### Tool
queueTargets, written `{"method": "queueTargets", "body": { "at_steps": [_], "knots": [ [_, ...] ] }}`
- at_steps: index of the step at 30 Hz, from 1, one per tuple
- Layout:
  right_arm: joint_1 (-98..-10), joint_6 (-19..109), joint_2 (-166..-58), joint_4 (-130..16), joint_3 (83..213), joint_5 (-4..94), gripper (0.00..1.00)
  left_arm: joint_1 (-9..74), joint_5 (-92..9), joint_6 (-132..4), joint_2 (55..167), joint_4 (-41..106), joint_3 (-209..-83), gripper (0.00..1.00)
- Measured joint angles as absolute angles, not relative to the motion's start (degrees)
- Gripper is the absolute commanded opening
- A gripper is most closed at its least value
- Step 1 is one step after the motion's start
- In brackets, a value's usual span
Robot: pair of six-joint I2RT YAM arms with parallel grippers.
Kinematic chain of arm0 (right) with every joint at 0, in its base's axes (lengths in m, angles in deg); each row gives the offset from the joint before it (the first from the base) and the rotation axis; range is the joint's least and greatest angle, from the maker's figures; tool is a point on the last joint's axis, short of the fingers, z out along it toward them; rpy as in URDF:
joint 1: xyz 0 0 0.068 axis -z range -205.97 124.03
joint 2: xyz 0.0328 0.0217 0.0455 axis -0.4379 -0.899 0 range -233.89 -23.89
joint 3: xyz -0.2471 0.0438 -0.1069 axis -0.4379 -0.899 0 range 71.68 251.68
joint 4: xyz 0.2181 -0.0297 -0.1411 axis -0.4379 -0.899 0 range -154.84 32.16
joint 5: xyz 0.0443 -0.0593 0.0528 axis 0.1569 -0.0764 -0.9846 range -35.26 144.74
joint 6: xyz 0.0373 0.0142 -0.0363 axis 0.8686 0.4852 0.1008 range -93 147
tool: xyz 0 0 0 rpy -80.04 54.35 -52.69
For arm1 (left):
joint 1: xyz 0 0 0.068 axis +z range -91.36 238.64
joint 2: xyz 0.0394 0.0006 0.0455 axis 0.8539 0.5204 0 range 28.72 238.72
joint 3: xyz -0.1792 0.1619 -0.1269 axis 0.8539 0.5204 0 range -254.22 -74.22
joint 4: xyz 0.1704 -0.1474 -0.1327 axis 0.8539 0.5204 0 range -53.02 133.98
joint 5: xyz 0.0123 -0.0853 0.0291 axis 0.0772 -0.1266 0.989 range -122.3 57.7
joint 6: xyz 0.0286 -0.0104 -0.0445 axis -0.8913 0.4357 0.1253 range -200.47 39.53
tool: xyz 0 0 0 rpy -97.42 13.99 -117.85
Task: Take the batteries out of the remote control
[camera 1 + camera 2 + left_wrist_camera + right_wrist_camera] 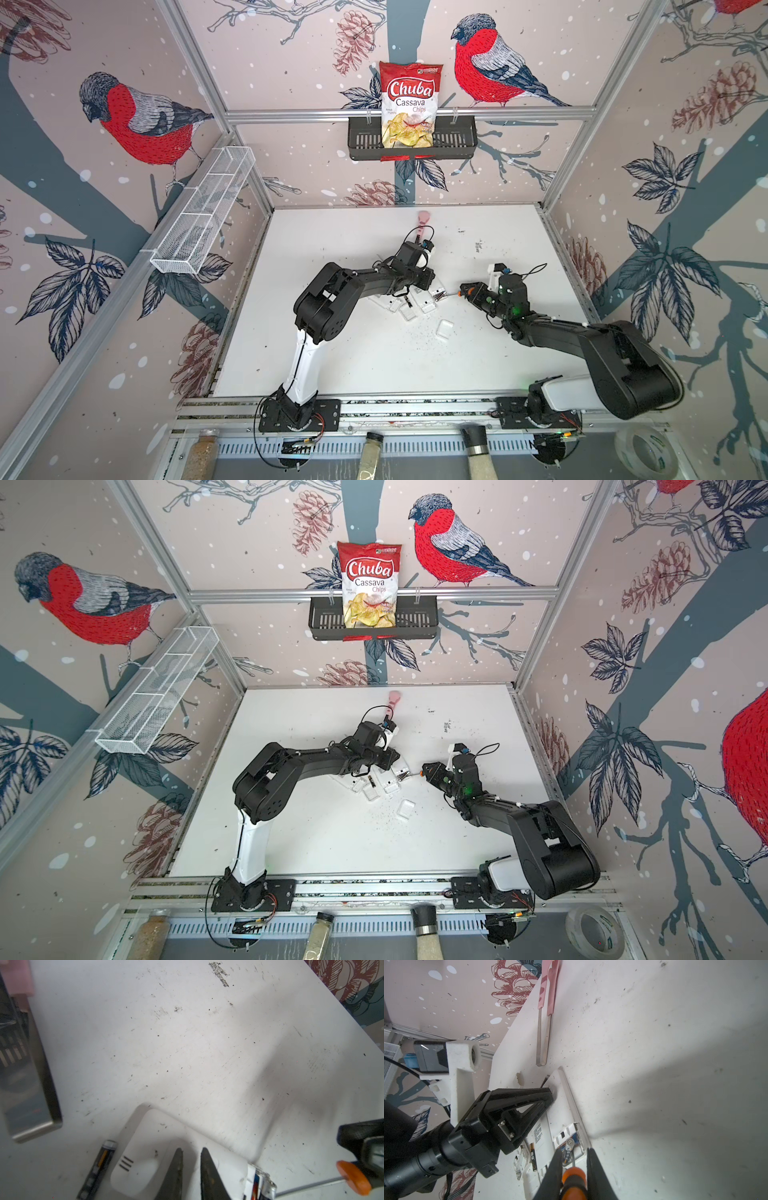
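Your right hand (574,1152) is clenched on the orange-handled screwdriver (574,1178). Its shaft pokes into the open compartment at one end of the white remote (560,1109), right by the battery (569,1144) sitting in there. Your left hand (192,1150) has its tips down on that remote, fingers a narrow slit apart, grasping nothing. A second battery (99,1167) lies loose on the counter (207,1043) just beside the remote.
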State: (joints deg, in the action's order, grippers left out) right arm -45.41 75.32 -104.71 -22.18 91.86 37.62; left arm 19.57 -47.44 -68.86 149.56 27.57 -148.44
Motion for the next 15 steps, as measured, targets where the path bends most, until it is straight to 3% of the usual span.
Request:
{"method": "queueTargets", "body": {
  "at_steps": [15],
  "knots": [
    [-46.55,77.04,-107.16,-18.09,92.23,34.45,0.0,20.12,-48.42,-68.86,149.56,27.44,-148.4,0.18]
  ]
}}
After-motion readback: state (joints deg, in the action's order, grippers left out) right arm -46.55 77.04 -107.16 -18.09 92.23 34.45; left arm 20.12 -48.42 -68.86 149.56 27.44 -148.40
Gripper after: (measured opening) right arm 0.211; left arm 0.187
